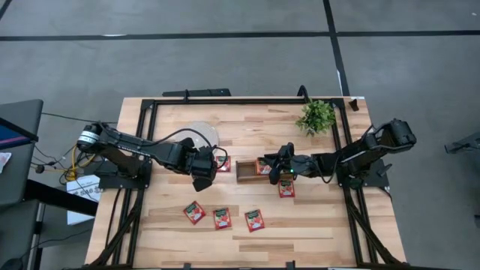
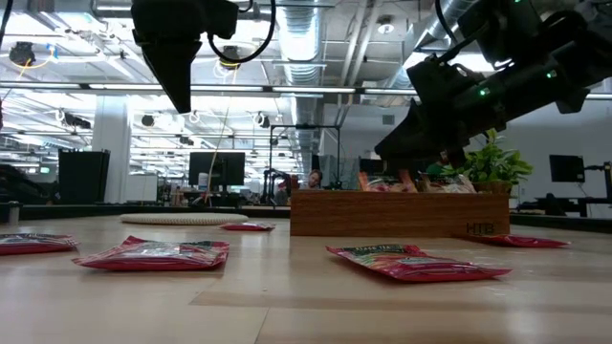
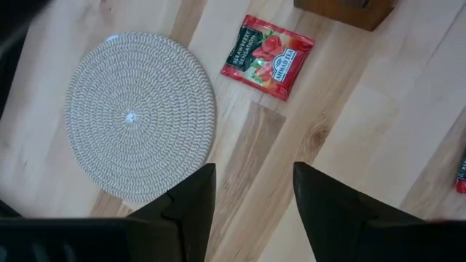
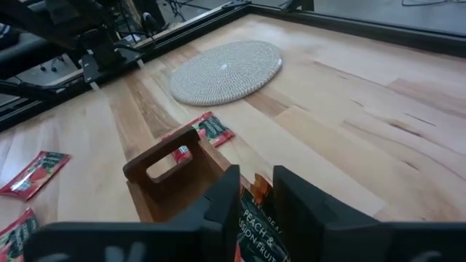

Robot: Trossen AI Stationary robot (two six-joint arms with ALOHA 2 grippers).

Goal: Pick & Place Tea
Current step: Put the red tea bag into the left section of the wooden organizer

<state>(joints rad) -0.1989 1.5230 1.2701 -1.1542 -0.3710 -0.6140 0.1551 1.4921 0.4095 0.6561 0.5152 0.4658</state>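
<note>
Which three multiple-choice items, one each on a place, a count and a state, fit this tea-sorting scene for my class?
1. The right gripper hangs over:
A the mat
B the tray
C the plant

2. How many sachets form the row at the table edge far from the plant?
A one
B six
C three

3. The left gripper is:
A open and empty
B shut on a sachet
C shut on the mat

Key:
1 B: the high view shows it above the wooden tray.
2 C: three red sachets lie side by side there.
3 A: its wrist view shows bare table between the spread fingers.
</note>
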